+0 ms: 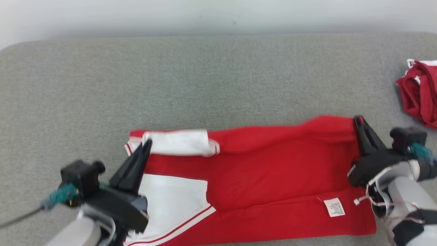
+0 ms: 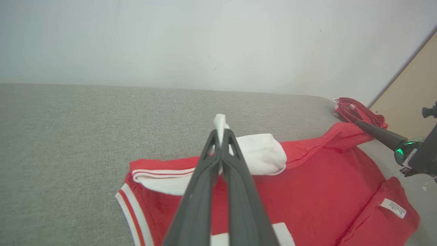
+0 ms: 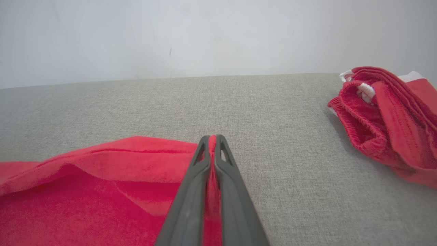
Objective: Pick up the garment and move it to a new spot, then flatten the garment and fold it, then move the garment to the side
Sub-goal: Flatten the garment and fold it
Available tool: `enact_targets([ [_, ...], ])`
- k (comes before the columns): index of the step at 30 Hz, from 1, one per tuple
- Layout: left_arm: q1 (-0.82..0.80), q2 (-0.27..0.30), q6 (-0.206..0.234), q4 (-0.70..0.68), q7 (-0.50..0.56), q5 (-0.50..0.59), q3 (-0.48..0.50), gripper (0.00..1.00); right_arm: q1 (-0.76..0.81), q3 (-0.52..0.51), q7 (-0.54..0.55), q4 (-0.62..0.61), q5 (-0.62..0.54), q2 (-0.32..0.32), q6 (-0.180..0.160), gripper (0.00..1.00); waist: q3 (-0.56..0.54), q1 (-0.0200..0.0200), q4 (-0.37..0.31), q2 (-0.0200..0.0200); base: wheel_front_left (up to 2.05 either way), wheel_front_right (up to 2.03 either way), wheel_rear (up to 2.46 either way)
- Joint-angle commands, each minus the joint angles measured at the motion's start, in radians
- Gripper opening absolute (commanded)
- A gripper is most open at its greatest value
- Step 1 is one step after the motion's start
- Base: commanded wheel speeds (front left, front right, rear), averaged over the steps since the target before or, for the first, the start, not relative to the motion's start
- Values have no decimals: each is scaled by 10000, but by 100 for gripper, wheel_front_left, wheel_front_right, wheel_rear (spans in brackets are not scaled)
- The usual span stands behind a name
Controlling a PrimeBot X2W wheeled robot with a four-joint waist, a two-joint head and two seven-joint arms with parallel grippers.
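Both arms were on the garment point(image 1: 266, 171), a red shirt with white panels and striped trim. It lay spread across the near part of the grey fabric surface point(image 1: 218, 75), right in front of me. My left gripper point(image 1: 147, 145) was at its left end, fingers pressed together with a tuft of white cloth pinched between the tips. In the left wrist view that tuft poked up just past them, beside the white sleeve point(image 1: 177, 141) that lay folded over the red along the far edge. Over at the other end, my right gripper point(image 1: 357, 121) was closed tight on the far right corner, a thin strip of red cloth squeezed between the two dark fingers. The far edge ran between my two grips as a ridge and seemed raised a little off the surface near the right one, though it was blurred there and I couldn't be sure. The near part lay flat, with a white care label point(image 1: 334, 207) facing up near the right side. Well apart, at the right edge of the surface, a second red garment point(image 1: 421, 95) sat bunched in a heap. A pale wall point(image 1: 218, 13) stood behind it all.
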Motion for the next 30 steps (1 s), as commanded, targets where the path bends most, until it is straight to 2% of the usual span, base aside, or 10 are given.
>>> enact_targets([
  [1, 568, -129, 72, -140, -26, 267, 280, 0, 364, -37, -106, -159, 172, -123, -28, 0, -214, 3, 132, 1, 0, 0, 0],
  [9, 2527, -908, 0, -134, -27, 820, 1507, 0, 1724, -150, -226, -1113, 621, -218, -28, 0, -587, 3, 153, 1, 0, 0, 0],
  [10, 2729, -995, -32, -86, -28, 894, 1607, 0, 1872, -175, -231, -1216, 636, -234, -28, 18, -617, 3, 146, 1, 0, 0, 0],
  [11, 2892, -1068, -64, -43, -29, 979, 1700, 19, 1999, -191, -237, -1320, 637, -250, -28, 44, -640, 3, 138, 1, 0, 0, 0],
  [12, 3196, -1272, -63, 56, -28, 1163, 1983, 100, 2242, -297, -249, -1533, 699, -259, -28, 100, -688, 3, 135, 1, 0, 0, 0],
  [17, 3643, -1702, -143, 229, -30, 1653, 2727, 100, 2703, -536, -250, -2063, 754, -331, -28, 100, -776, 3, 155, 1, 0, 0, 0],
  [21, 4135, -2251, -199, 117, -30, 2370, 3966, 100, 3119, -785, -253, -2567, 731, -370, -28, 100, -899, 3, 146, 1, 0, 0, 0],
  [27, 4861, -3256, -608, -278, -28, 4342, 5907, 100, 3424, -1117, 195, -2433, 722, -275, -28, 100, -1149, 3, 225, 1, 0, 0, 0],
  [30, 5216, -3695, -799, -498, -29, 5482, 6519, 100, 3499, -1233, 425, -2211, 718, -116, -28, 100, -1264, 3, 303, 1, 0, 0, 0],
])
